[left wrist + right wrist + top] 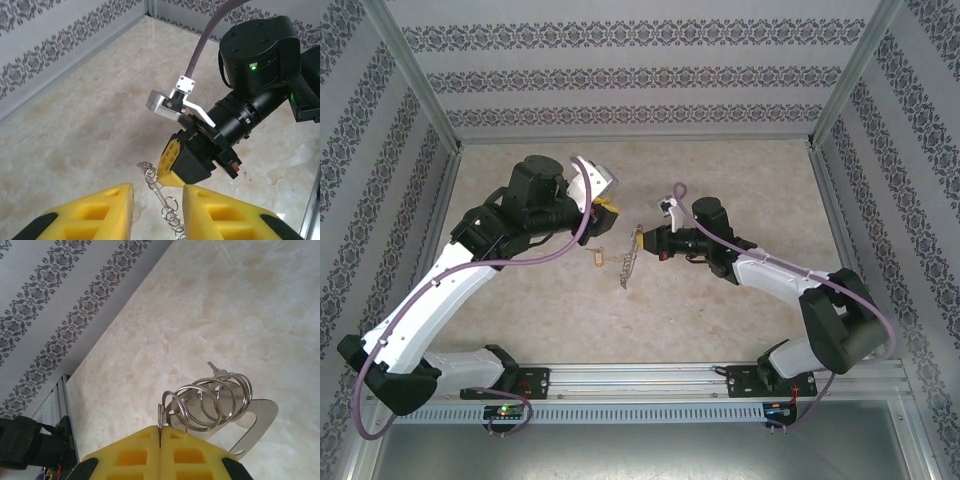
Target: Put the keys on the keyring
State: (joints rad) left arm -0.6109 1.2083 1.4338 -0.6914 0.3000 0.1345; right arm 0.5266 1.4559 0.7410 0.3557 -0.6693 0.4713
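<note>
Roughly at the middle of the worktop (720, 320): the keyring (629, 260), a jagged silver string running toward the near edge. Clamped by the top wire ring between the yellow fingers (135, 455) of the right gripper (647, 239), pressed flat together with no gap. From the right wrist, a fan of overlapping wire rings (210, 402) just past those fingertips, and behind them the keyring's flat silvery loop, partly hidden. Just left of the string, flat on the worktop, a small yellow tag (595, 258). Past the tag toward the far edge, the left gripper (607, 208), pads apart with nothing between them, pointed at the right gripper's tip.
</note>
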